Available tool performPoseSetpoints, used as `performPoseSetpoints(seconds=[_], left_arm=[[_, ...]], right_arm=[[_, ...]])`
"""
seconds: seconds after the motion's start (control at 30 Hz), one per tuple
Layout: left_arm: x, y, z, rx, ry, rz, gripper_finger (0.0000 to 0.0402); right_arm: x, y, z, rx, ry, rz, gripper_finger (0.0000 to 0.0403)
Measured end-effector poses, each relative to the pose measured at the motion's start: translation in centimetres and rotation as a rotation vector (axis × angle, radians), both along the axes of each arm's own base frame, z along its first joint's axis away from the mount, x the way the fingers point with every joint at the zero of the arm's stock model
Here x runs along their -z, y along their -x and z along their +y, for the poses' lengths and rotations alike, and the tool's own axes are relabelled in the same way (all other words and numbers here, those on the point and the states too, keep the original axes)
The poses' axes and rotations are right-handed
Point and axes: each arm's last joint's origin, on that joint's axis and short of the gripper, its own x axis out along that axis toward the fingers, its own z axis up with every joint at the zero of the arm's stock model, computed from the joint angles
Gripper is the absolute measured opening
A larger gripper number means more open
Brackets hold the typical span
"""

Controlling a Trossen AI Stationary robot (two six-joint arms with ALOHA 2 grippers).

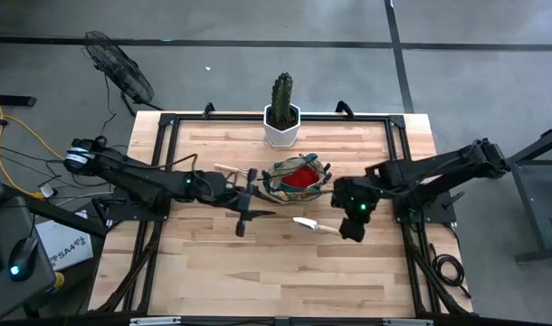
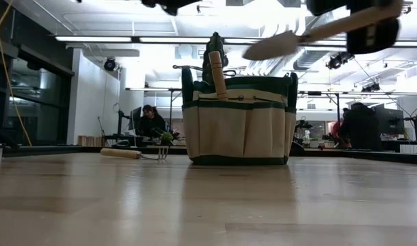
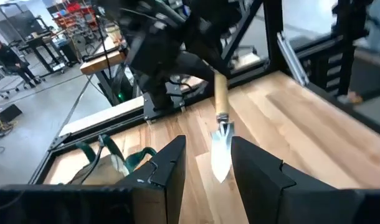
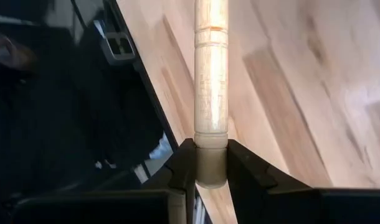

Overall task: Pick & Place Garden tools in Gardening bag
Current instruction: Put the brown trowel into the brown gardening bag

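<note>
The olive and tan gardening bag point(image 2: 239, 126) stands upright on its base in the middle of the table. A red glove point(image 1: 299, 178) lies inside it, and a wooden handle point(image 2: 218, 75) sticks up out of it. A wooden-handled mini rake point(image 2: 137, 154) lies flat on the table left of the bag. My right gripper point(image 1: 348, 225) is shut on a wooden-handled trowel point(image 1: 310, 225), raised just near and right of the bag. My left gripper point(image 1: 260, 208) hovers open left of the bag, nothing between its fingers point(image 3: 171, 171). My right gripper pinches the free end of the trowel's wooden handle point(image 4: 211, 155) between its two fingers. The fingers come from the table's right, slanting down, and lie along the handle. The trowel is lifted clear of the table, its metal blade point(image 2: 277, 44) pointing toward the table's left and tilted lower.
A green cactus in a white hexagonal pot point(image 1: 281, 118) stands at the far edge, behind the bag. Black frame rails point(image 1: 167, 122) run around the tabletop. Bare wood lies along the near half of the table point(image 1: 276, 272). People sit in the room beyond.
</note>
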Motion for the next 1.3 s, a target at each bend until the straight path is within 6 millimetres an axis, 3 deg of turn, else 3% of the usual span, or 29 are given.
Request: performPoseSetpoints(seconds=[0.27, 0.67, 0.83, 1.3], left_arm=[[-0.7, -4.6, -0.7, -0.047, -0.162, 0.051, 0.0124], [-0.1, -10.5, -1.9, -0.040, -0.302, 0.169, 0.0124], [0.2, -11.3, -2.0, -0.031, -0.317, 0.213, 0.0124], [0.5, -10.8, -3.3, -0.010, -0.408, 0.245, 0.0124]], right_arm=[[-0.5, -1.1, -1.4, 0.026, -0.017, -0.115, 0.0056], [-0.6, -1.2, -1.5, 0.015, 0.027, -0.156, 0.0056], [-0.6, -1.3, -1.6, 0.022, 0.051, -0.166, 0.0056], [-0.4, -1.4, -2.7, 0.066, 0.109, -0.170, 0.0056]])
